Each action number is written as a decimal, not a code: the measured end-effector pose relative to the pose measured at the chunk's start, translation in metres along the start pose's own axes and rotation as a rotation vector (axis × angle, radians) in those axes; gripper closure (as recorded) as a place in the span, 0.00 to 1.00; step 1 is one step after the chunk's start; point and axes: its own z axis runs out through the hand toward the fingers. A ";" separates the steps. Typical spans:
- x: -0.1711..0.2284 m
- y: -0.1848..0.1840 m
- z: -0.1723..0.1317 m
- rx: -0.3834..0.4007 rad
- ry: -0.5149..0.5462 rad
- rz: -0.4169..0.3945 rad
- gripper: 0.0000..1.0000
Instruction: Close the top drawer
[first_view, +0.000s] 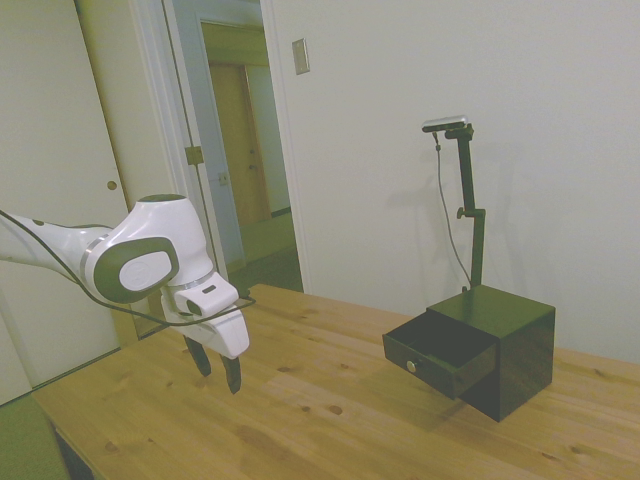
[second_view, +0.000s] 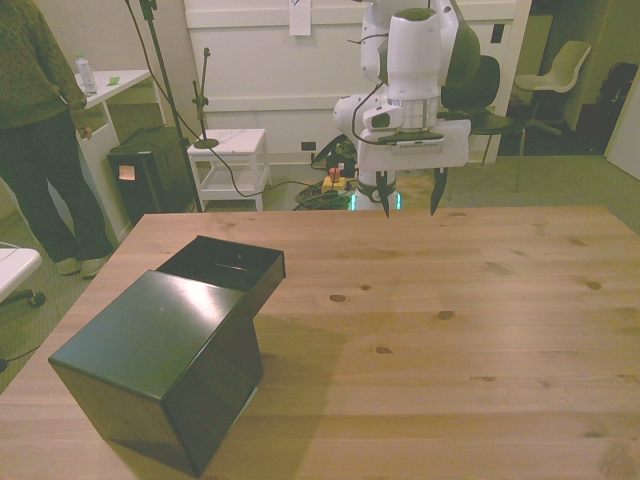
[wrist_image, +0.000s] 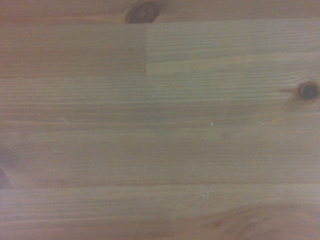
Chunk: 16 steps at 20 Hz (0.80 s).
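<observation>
The top drawer (first_view: 437, 351) (second_view: 225, 263) sticks out of a small black cube cabinet (first_view: 510, 345) (second_view: 165, 365), pulled well open, with a round brass knob (first_view: 411, 366) on its front. The cabinet stands on the wooden table (first_view: 320, 400) (second_view: 450, 330) at the front view's left. My gripper (first_view: 217, 369) (second_view: 410, 208) hangs open above the table, far from the drawer, with nothing between its fingers. The wrist view holds only bare table boards (wrist_image: 160, 125).
A person (second_view: 35, 130) stands off the table at the front view's left. Beyond the far edge are a white side table (second_view: 228, 160), a black bin (second_view: 150, 175) and chairs (second_view: 560, 70). An open doorway (first_view: 245, 150) lies behind the arm.
</observation>
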 end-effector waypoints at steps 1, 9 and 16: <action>0.000 0.000 0.000 0.000 -0.001 -0.001 0.00; 0.020 0.005 -0.013 0.033 0.017 0.115 0.00; 0.102 0.005 -0.028 0.063 0.040 0.297 0.00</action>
